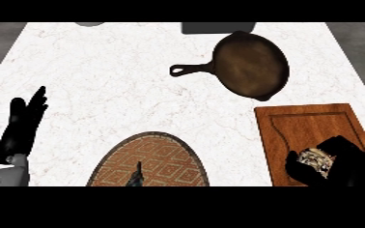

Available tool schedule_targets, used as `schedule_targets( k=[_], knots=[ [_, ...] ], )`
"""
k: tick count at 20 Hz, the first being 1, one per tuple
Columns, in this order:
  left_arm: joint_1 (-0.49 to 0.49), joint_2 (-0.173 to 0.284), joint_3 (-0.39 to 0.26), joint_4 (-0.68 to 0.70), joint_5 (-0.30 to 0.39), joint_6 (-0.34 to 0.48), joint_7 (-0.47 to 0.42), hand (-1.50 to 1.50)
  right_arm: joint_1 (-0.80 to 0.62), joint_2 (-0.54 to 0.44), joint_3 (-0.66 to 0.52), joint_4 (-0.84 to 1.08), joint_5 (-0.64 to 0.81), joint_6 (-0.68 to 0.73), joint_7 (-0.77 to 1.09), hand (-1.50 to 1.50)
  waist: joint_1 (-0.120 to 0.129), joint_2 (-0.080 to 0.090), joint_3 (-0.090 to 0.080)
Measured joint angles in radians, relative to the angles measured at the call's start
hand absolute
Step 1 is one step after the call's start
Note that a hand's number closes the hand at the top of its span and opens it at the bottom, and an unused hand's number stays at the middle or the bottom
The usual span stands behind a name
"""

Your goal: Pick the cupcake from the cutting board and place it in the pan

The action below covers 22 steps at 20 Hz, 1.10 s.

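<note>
right hand (335,166): curled round the cupcake (315,158) on the cutting board (303,125)
left hand (22,121): fingers straight, resting
pan (251,70): on counter (107,67), beyond the board

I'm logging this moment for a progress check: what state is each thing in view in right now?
cupcake: on the cutting board, right hand curled round it
right hand: shut on the cupcake
left hand: open, resting at the left edge, fingers up
pan: empty, flat on the counter, handle pointing left
cutting board: flat on the counter, below the pan
woven mat: flat at the lower edge, a dark object on it
</note>
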<state>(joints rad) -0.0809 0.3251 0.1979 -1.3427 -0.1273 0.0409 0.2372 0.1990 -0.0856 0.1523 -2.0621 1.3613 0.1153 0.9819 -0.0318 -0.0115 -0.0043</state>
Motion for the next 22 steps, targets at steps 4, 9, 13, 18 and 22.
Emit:
schedule_targets(
  k=[4,9,13,18,22],
  knots=[
    [-0.006,-0.005,-0.01,-0.006,-0.007,-0.002,0.004,0.0,-0.036,0.037,0.128,-0.112,0.178,-0.001,0.04,1.5,0.018,0.004,0.001],
    [-0.025,0.003,0.001,0.009,-0.002,-0.02,0.0,0.0,-0.187,0.07,0.16,-0.091,0.25,0.019,0.066,1.5,0.031,0.01,0.003],
    [-0.054,0.002,0.004,0.026,-0.007,-0.021,0.007,0.0,-0.321,0.078,0.084,0.017,0.202,-0.012,0.069,1.5,0.037,0.012,0.004],
    [-0.048,-0.012,-0.006,0.011,-0.016,-0.015,0.009,0.0,-0.487,0.079,-0.074,0.194,0.107,-0.093,0.046,1.5,0.042,0.014,0.005],
    [-0.037,-0.013,-0.005,0.0,-0.013,-0.023,0.006,0.0,-0.631,0.072,-0.21,0.394,0.033,-0.198,0.01,1.5,0.05,0.017,0.005]
  ],
)
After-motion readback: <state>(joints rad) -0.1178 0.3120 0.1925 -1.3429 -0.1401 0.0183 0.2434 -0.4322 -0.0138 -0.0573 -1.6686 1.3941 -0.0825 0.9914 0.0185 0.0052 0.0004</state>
